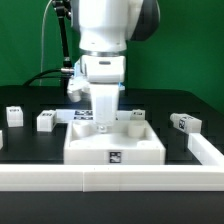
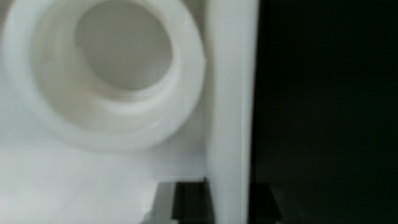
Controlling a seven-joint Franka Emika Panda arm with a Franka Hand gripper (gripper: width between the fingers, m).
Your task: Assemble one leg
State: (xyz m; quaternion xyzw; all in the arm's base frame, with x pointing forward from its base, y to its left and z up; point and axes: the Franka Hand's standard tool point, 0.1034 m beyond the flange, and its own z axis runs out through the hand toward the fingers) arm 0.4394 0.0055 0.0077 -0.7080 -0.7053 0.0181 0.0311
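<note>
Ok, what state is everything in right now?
gripper: down inside the top, nearly shut.
top: flat on the table, rim up.
leg at exterior view's left edge: loose on table.
leg beside it: loose on table.
leg at exterior view's right: loose on table.

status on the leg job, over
Gripper low over the white top, nearly shut. A leg loose on the exterior view's left, untouched. Nothing visibly in the way.
</note>
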